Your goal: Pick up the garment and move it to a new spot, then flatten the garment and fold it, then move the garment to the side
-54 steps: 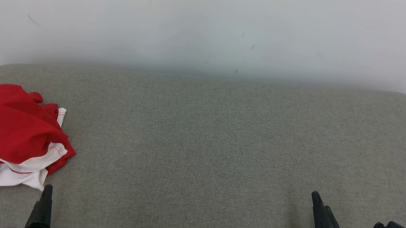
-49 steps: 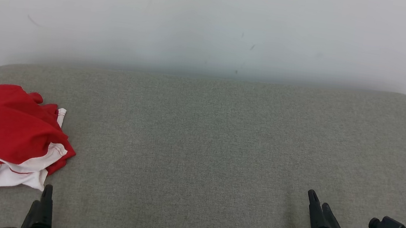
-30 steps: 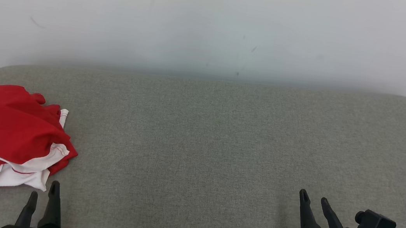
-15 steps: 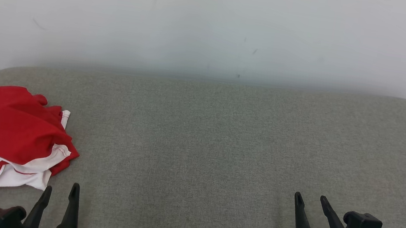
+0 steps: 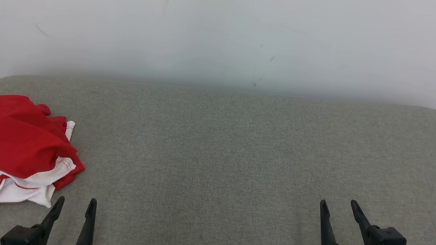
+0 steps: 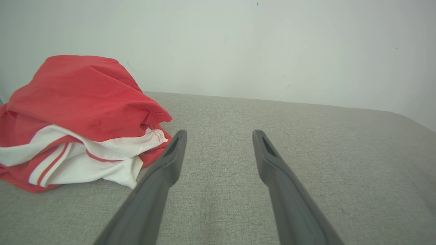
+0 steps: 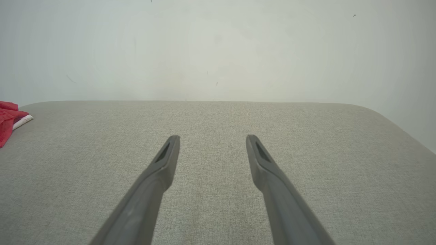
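The crumpled red garment lies untouched at the grey cushion's left edge; the left gripper has swung in just right of it, jaws apart. Bare cushion runs across to the right gripper, likewise spread and empty.

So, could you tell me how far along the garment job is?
Nothing looks done: the garment lies crumpled at the left end of the cushion. In hand: the left gripper, fingers open, sits just beside it; the right gripper is open too. Pickup, flattening, folding remain.
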